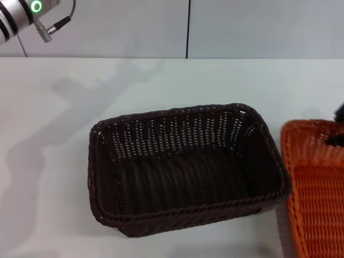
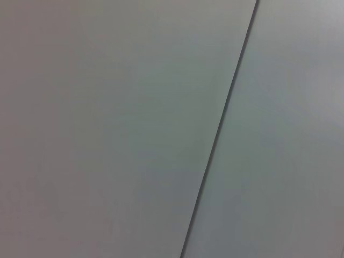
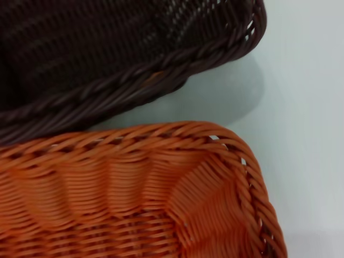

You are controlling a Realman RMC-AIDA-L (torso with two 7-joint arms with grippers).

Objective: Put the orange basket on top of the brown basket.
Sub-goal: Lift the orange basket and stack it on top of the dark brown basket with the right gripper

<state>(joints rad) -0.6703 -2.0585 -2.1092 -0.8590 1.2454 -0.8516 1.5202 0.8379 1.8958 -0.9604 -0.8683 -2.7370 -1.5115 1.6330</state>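
While the brown basket (image 1: 185, 169) sits upright near the middle of the white table (image 1: 64, 134), the orange basket (image 1: 317, 183) stands just beside it on the robot's right, cut off by the edge of the head view. There are two baskets in all, one of each colour, and neither is stacked on the other. In the right wrist view the orange basket's (image 3: 140, 193) braided rim runs close alongside the brown basket's (image 3: 107, 59) rim, with a thin strip of table (image 3: 301, 107) showing between them, so they appear apart rather than touching.

One arm part shows at the top left corner of the head view: the left arm (image 1: 21, 16), silver with a green ring light, raised well away from both baskets. Its gripper is out of sight, and its wrist camera shows only a pale wall with one dark seam (image 2: 220, 129).

A small dark shape (image 1: 338, 126) sits at the orange basket's far rim on the right edge; it is the right gripper. The right gripper's fingers are partly open; whether they are closing cannot be told.
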